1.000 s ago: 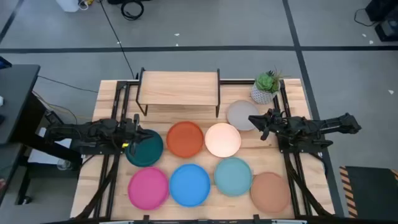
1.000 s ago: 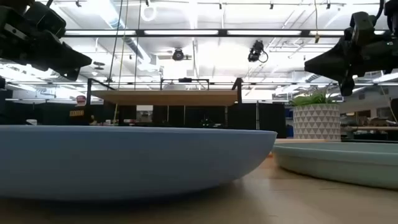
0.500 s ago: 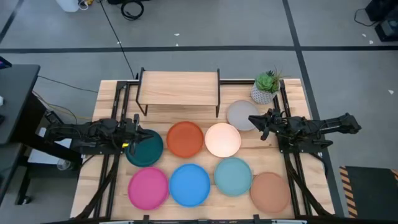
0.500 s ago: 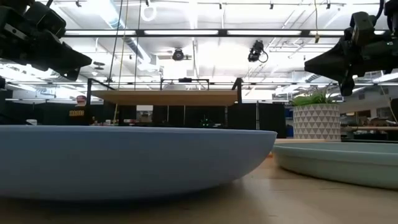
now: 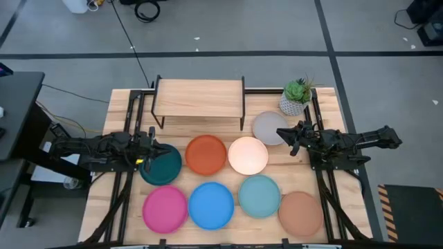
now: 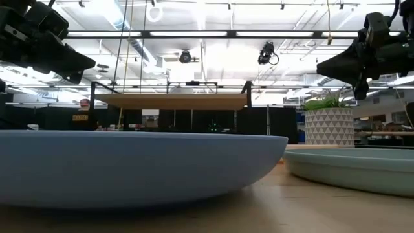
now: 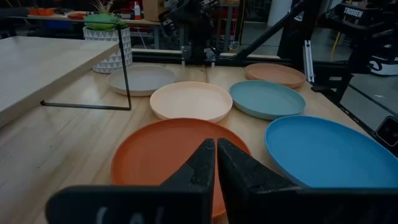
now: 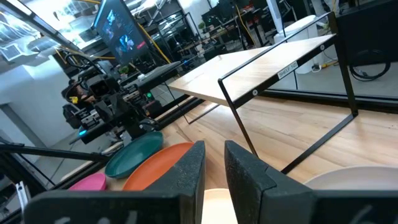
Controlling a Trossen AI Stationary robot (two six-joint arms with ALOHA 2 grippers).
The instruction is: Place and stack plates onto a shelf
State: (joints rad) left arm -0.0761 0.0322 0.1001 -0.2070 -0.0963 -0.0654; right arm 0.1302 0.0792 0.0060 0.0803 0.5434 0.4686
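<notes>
Plates (image 5: 211, 204) lie on the table, shelf (image 5: 199, 97) bare

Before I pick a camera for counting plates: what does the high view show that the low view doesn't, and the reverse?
Only the high view shows the dark teal plate, orange plate, cream plate, grey plate, pink plate and tan plate. Only the low view shows the ceiling lights and the room behind. Both share the blue plate, pale teal plate, shelf and potted plant.
</notes>
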